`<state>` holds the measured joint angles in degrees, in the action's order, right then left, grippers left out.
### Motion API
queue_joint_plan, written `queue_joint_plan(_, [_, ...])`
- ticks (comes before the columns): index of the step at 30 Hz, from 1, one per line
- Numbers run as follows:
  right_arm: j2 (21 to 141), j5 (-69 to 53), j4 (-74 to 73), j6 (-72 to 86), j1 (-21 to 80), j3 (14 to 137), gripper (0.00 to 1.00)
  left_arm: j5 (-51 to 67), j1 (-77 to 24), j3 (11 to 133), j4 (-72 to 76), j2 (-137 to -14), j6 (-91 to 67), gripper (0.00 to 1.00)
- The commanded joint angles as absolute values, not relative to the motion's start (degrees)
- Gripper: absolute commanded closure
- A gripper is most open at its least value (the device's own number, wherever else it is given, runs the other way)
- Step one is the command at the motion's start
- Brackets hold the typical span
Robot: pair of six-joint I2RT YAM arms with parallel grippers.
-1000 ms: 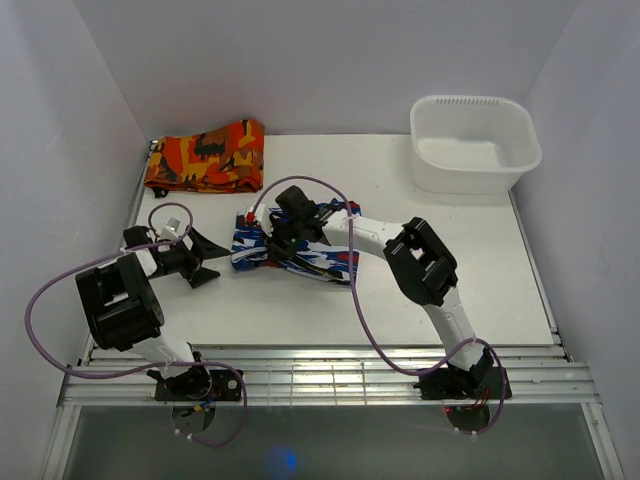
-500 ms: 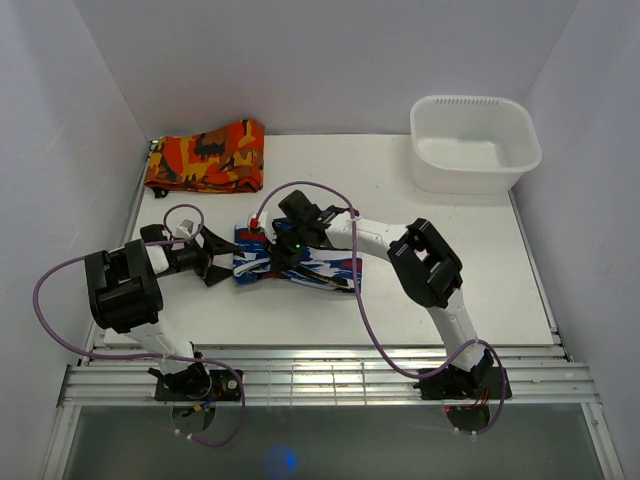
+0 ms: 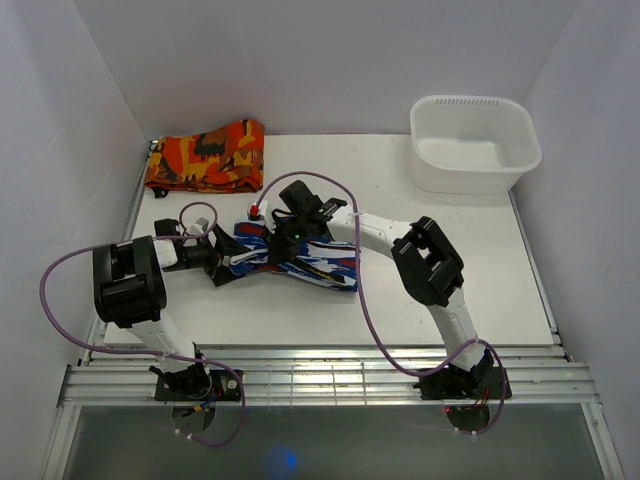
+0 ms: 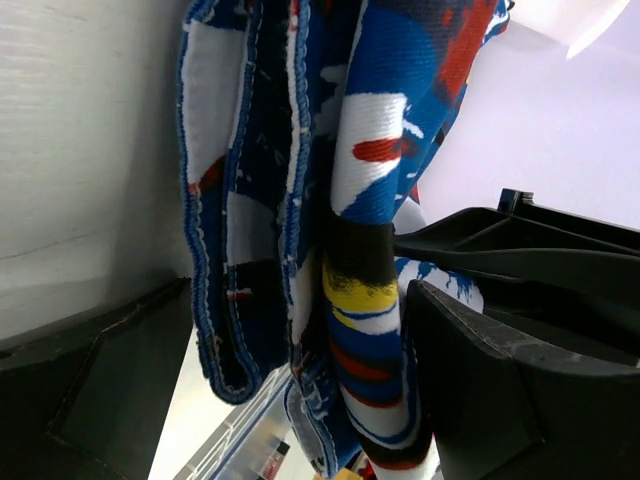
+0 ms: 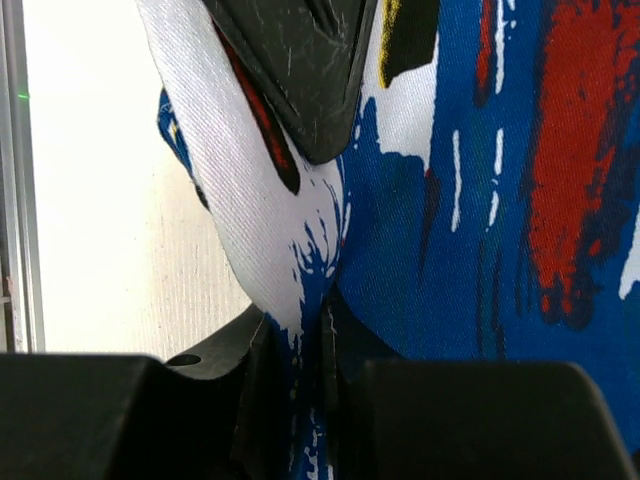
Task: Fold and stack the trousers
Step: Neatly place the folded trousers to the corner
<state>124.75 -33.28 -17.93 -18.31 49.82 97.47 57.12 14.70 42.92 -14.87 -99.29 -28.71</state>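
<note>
The blue-and-white streaky trousers (image 3: pixel 310 262) lie folded in a bundle at the middle of the table. My left gripper (image 3: pixel 224 263) is at the bundle's left end. In the left wrist view its jaws stand wide open (image 4: pixel 300 300), with the layered edge of the trousers (image 4: pixel 370 150) hanging between them. My right gripper (image 3: pixel 290 236) is on top of the bundle near its left end. In the right wrist view it is shut (image 5: pixel 325 330) on a pinched fold of the trousers (image 5: pixel 480 200).
A folded orange-red-and-black cloth (image 3: pixel 207 157) lies at the back left by the wall. A white tub (image 3: pixel 475 101) stands at the back right. Bare white table (image 3: pixel 500 270) lies right of the bundle. A metal rail (image 3: pixel 330 375) runs along the front edge.
My left gripper has moved right from open table to the trousers' left edge and now straddles it. My right gripper kept its hold and shifted slightly, bunching the cloth.
</note>
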Motion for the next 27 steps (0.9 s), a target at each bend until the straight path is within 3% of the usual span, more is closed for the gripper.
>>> queue_joint_plan(1, [122.08, -36.56, -16.87, -16.00, 49.39, 101.42, 0.92, 53.44, 13.89, 43.50, -16.70, -101.16, -26.54, 0.02])
queue_joint_plan(5, [121.73, -37.79, -16.88, -15.38, 49.39, 100.02, 0.92, 54.66, 13.89, 43.68, -15.22, -101.43, -26.72, 0.05])
queue_joint_plan(9, [121.55, -38.32, -16.17, -15.82, 49.83, 96.86, 0.92, 57.56, 13.62, 43.51, -11.70, -102.22, -28.91, 0.33])
queue_joint_plan(10, [121.47, -38.67, -16.61, -15.99, 49.83, 96.51, 0.92, 57.92, 13.54, 43.59, -10.91, -102.39, -29.09, 0.45])
queue_joint_plan(12, [121.03, -39.37, -17.66, -16.52, 50.01, 95.72, 0.88, 58.18, 13.53, 43.59, -10.37, -102.92, -29.18, 0.54])
queue_joint_plan(15, [118.49, -39.46, -18.02, -16.70, 49.83, 93.00, 0.71, 58.53, 13.36, 43.68, -9.41, -103.80, -29.36, 0.64])
queue_joint_plan(16, [116.56, -39.38, -18.19, -16.18, 49.57, 92.12, 0.57, 58.54, 13.36, 43.68, -8.71, -103.80, -29.53, 0.78])
queue_joint_plan(18, [114.36, -39.64, -18.72, -14.42, 47.74, 89.05, 0.44, 57.92, 13.36, 43.51, -8.44, -103.36, -29.71, 0.94])
queue_joint_plan(19, [111.82, -40.16, -18.98, -11.98, 46.59, 87.82, 0.33, 57.66, 13.45, 43.42, -8.18, -103.01, -29.62, 0.95])
queue_joint_plan(23, [103.55, -43.85, -19.34, -6.42, 39.04, 78.60, 0.25, 54.33, 13.36, 43.42, -7.74, -100.38, -28.74, 0.99])
queue_joint_plan(27, [95.81, -43.16, -19.34, -3.17, 30.61, 67.61, 0.25, 48.61, 13.27, 45.69, -10.10, -99.40, -24.19, 0.99])
